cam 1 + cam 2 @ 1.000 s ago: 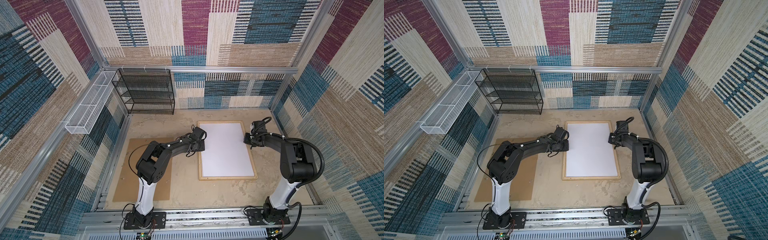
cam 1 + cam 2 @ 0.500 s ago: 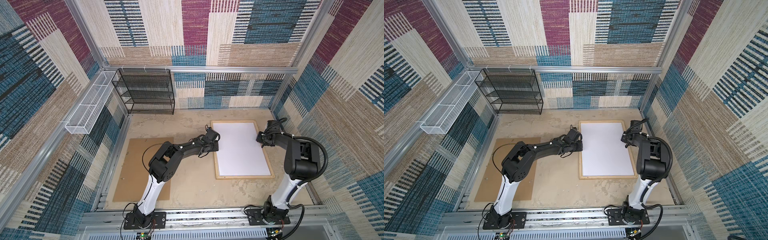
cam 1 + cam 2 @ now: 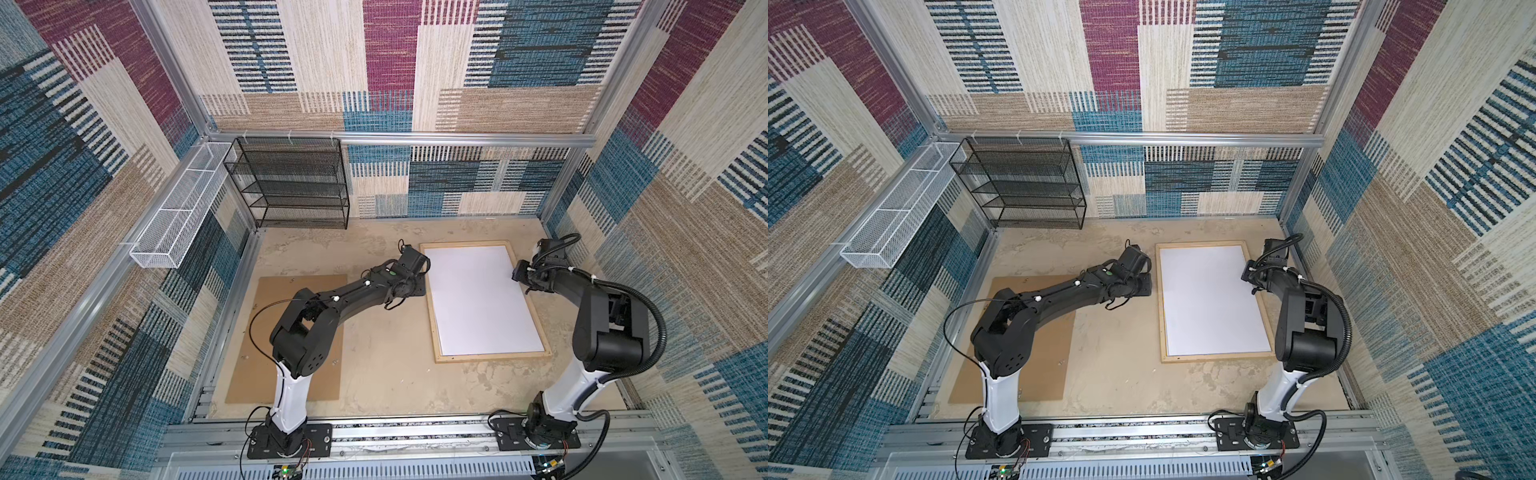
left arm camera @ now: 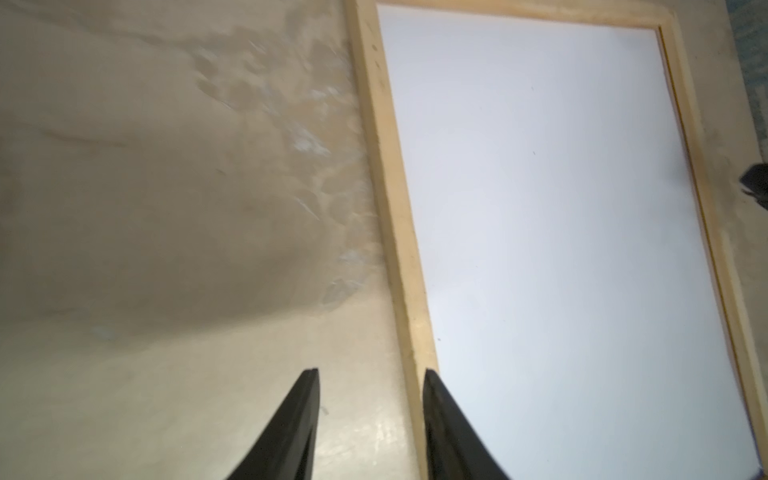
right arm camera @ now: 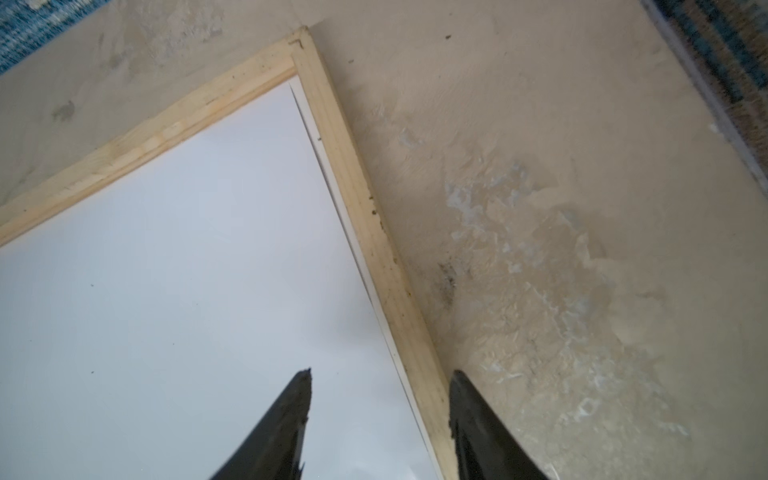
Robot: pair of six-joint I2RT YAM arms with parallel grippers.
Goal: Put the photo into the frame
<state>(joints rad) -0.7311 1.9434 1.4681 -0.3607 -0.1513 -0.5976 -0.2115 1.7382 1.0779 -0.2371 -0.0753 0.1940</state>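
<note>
The frame [image 3: 492, 358] [image 3: 1219, 357], thin pale wood, lies flat on the right half of the floor. Inside it lies the photo [image 3: 482, 299] [image 3: 1212, 303] with its plain white back up, filling the frame; the picture side is hidden. My left gripper [image 3: 422, 279] [image 4: 371, 372] is open, its jaws astride the frame's left rail [image 4: 395, 208] with the rail near one finger. My right gripper [image 3: 521, 276] [image 5: 380, 374] is open astride the right rail [image 5: 365, 199], one finger over the photo [image 5: 166, 270], the other over the floor.
A brown backing board [image 3: 249, 332] lies on the floor at the left, partly under the left arm. A black wire shelf [image 3: 291, 187] stands at the back left and a white wire basket [image 3: 178, 216] hangs on the left wall. The right wall runs close to the frame.
The frame, with the photo in it, has slid to the right between both grippers. Both grippers' jaws have since spread apart from the rails.
</note>
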